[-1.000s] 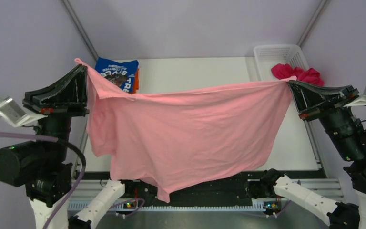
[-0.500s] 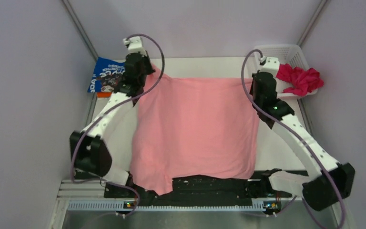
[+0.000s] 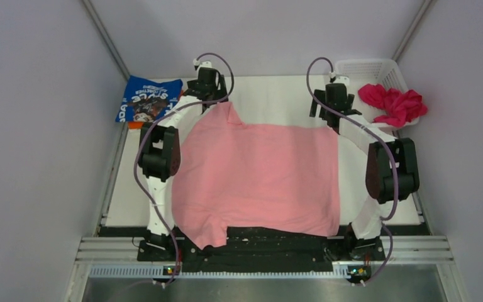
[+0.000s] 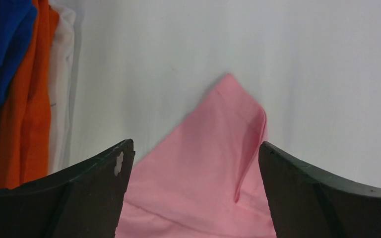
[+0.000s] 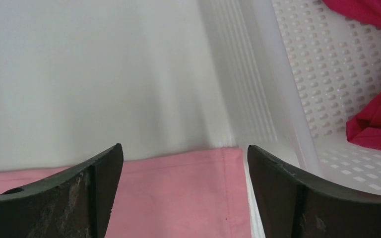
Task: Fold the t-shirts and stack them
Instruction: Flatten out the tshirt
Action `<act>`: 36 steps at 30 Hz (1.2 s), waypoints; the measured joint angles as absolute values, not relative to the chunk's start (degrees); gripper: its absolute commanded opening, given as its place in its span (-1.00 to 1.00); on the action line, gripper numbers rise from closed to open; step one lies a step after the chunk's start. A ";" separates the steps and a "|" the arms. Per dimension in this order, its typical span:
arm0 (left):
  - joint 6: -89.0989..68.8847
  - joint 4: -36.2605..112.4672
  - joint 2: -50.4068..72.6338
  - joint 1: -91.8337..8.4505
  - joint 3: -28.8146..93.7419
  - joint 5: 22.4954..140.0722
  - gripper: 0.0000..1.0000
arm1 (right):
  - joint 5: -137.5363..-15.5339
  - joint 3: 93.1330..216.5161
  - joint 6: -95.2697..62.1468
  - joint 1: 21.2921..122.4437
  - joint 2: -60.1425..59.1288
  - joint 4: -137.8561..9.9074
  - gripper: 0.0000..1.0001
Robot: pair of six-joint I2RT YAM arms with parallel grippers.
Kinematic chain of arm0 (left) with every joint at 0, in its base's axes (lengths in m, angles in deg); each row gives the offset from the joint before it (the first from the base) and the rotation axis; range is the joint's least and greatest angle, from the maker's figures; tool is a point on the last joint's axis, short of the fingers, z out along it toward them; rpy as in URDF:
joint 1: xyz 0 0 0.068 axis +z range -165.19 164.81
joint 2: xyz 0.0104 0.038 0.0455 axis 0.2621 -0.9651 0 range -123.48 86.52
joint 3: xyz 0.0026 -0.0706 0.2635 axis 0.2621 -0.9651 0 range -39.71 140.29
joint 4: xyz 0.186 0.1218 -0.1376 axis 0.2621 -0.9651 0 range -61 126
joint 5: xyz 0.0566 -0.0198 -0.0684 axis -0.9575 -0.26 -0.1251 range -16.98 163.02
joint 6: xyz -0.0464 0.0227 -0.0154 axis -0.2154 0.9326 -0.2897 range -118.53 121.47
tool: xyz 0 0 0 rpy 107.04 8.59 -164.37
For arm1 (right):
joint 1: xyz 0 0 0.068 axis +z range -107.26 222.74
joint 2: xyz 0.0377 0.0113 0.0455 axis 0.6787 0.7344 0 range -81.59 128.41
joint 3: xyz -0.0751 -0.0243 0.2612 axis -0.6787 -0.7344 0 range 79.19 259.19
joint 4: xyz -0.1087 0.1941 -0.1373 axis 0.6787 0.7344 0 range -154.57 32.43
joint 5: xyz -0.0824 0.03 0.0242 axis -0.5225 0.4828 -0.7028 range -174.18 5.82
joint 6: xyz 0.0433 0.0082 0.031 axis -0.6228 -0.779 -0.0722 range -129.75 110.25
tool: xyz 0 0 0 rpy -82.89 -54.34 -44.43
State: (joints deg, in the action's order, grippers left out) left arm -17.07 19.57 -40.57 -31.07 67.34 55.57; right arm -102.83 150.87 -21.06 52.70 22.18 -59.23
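Lettering on the blue t-shirt (image 3: 151, 97) reads STYLE to me, the basket (image 3: 368, 64) holds the magenta t-shirt (image 3: 393, 104), and both arms' jaws gape, released, above the pink t-shirt (image 3: 258, 176).

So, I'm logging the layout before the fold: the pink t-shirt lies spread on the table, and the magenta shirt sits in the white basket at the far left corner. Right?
Not quite: the white basket holding the magenta shirt stands at the far right corner, as the top external view shows. The pink t-shirt does lie spread on the table.
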 measured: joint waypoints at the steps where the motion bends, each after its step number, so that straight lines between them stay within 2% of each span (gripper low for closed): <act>1: -17.55 20.23 -38.38 -31.07 64.43 56.51 0.98 | -102.15 150.30 -21.56 52.70 20.65 -59.62 0.88; 3: -18.45 20.62 -34.73 -31.07 60.39 58.70 0.98 | -100.25 147.77 -23.09 52.70 16.71 -60.65 0.97; 9: -23.89 25.26 -28.98 -31.05 53.00 69.71 0.98 | -87.62 134.35 -29.71 52.85 4.71 -67.09 0.97; 17: -33.07 29.54 -31.21 -31.09 48.24 80.79 0.98 | -78.00 122.89 -35.81 54.71 2.90 -69.11 0.97; 22: -36.33 31.57 -34.21 -31.09 48.24 83.77 0.79 | -78.13 122.78 -36.86 54.75 2.90 -69.19 0.97; 30: -37.68 31.38 -36.26 -31.16 48.32 81.58 0.36 | -79.14 122.81 -37.06 54.75 3.64 -69.00 0.97; 36: -37.55 28.73 -38.93 -31.16 51.16 79.42 0.28 | -79.84 122.81 -37.06 54.75 4.43 -68.21 0.97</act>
State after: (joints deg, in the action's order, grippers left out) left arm -37.55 28.73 -38.93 -31.16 51.16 79.42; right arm -79.84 122.81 -37.06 54.75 4.43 -68.21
